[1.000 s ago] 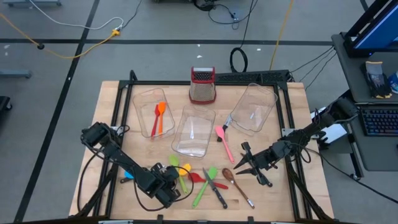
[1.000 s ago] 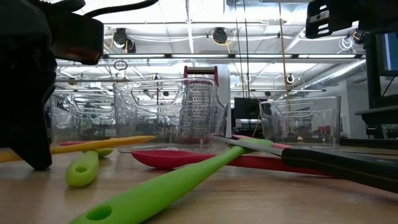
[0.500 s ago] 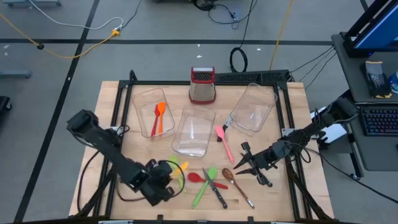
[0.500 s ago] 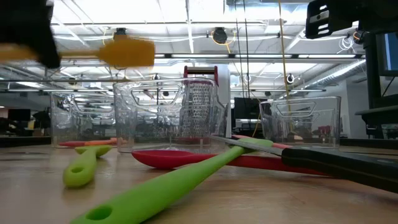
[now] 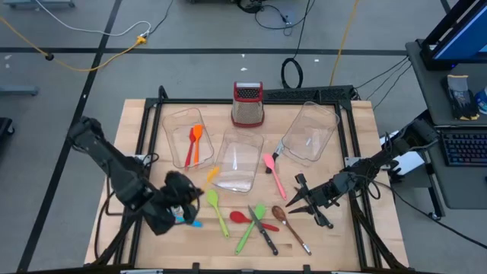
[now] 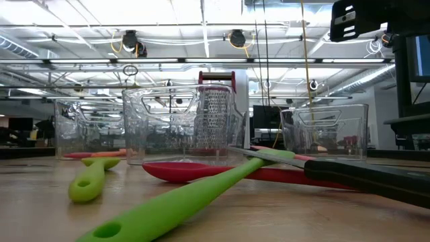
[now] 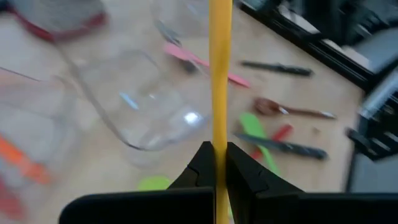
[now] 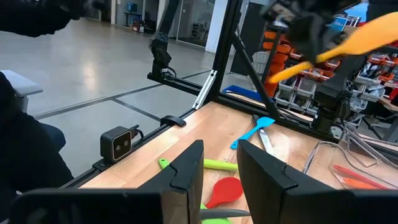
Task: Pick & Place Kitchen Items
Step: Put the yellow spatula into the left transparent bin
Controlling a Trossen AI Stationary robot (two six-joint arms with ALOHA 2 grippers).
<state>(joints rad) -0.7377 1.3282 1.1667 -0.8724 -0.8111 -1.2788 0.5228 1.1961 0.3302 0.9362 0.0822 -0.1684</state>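
Note:
My left gripper (image 5: 190, 192) is above the table's near left part, shut on a yellow spatula (image 5: 212, 176). It also shows in the right wrist view, where the spatula (image 8: 367, 34) is in the air. Lying flat on the table are a blue spatula (image 5: 192, 221), a green spoon (image 5: 217, 209), a red spoon (image 5: 240, 217), a green spatula (image 5: 249, 230), a black-handled knife (image 5: 265, 230), a brown spoon (image 5: 289, 224) and a pink spatula (image 5: 274, 176). My right gripper (image 5: 293, 204) is open and empty, beside the brown spoon. My left gripper pinches the yellow spatula's handle (image 7: 219, 134) between its two fingers, which lie across it. The spatula is lifted clear of the table. In the right wrist view it is tilted, with its blade end (image 8: 376, 30) higher than its other end (image 8: 286, 71).
Three clear bins stand at the back: the left one (image 5: 176, 122) holds a red and an orange utensil, the middle one (image 5: 237, 161) and the right one (image 5: 310, 133) show none. A red-topped grater (image 5: 247, 103) stands behind them. A black frame runs along the table's edges.
My left gripper has risen from the near table and gone toward the far left, carrying the yellow spatula, which is now lifted clear. The gripper and the spatula have left the low view. The blue spatula now shows partly uncovered on the table.

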